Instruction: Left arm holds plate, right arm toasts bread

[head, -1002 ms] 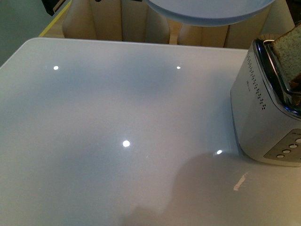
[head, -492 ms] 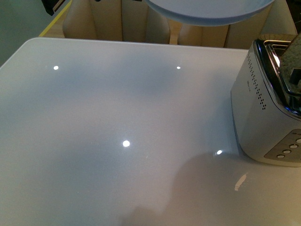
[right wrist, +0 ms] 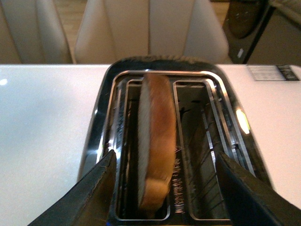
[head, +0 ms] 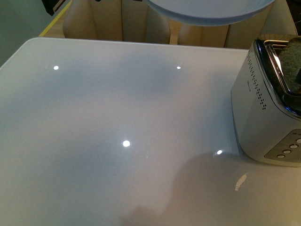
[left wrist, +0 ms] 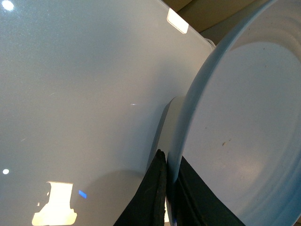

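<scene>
The tan, brown-crusted bread [right wrist: 155,141] is standing in the toaster [head: 256,117] slot between the spread-apart right fingers [right wrist: 91,195], untouched, and is sitting lower than a second ago. The left fingers [left wrist: 151,197] are gripping the rim of the pale plate [left wrist: 235,141].

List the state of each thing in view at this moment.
plate, held off the table, rim clamped.
left gripper, shut on plate.
bread, upright in one slot, top protruding, ungripped.
toaster, other slot empty.
right gripper, open, either side of the bread, not touching.
</scene>
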Robot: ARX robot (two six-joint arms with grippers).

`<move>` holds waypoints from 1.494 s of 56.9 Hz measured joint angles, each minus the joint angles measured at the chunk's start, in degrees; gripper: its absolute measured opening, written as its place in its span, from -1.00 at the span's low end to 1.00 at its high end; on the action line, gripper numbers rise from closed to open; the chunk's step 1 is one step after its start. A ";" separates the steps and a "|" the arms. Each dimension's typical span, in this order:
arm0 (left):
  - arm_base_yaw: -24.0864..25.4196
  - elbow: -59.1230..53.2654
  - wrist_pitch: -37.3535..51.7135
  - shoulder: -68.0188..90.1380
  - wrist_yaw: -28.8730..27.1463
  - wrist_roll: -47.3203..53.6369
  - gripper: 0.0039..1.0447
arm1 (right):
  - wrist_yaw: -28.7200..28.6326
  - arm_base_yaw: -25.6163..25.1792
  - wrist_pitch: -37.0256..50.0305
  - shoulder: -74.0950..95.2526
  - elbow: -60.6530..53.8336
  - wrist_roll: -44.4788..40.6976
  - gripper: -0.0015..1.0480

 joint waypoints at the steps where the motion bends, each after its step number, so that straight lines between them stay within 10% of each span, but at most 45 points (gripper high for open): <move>1: 0.00 0.00 0.00 0.00 -0.02 0.00 -0.95 | 1.97 -0.22 0.55 -1.29 -0.55 -0.46 0.45; 7: 0.00 0.00 0.00 0.00 -0.02 0.00 -0.95 | 5.22 -0.61 1.42 -5.01 -1.62 -1.51 0.86; 13: -0.04 0.00 0.00 -0.04 0.00 0.00 -0.95 | 4.35 -0.68 1.75 -4.81 -1.79 -1.66 0.82; 23: 0.02 0.00 0.11 -0.07 0.00 -0.02 -0.95 | -17.11 -4.66 14.36 -6.14 -7.76 -1.68 0.32; 47: -0.02 0.00 0.13 -0.04 -0.02 -0.02 -0.95 | -18.08 -6.14 -2.21 -29.86 -15.69 -1.77 -0.96; 85: -0.02 0.00 0.13 -0.07 0.00 -0.02 -0.95 | -18.05 -6.14 -27.04 -60.81 -19.58 -1.68 -0.96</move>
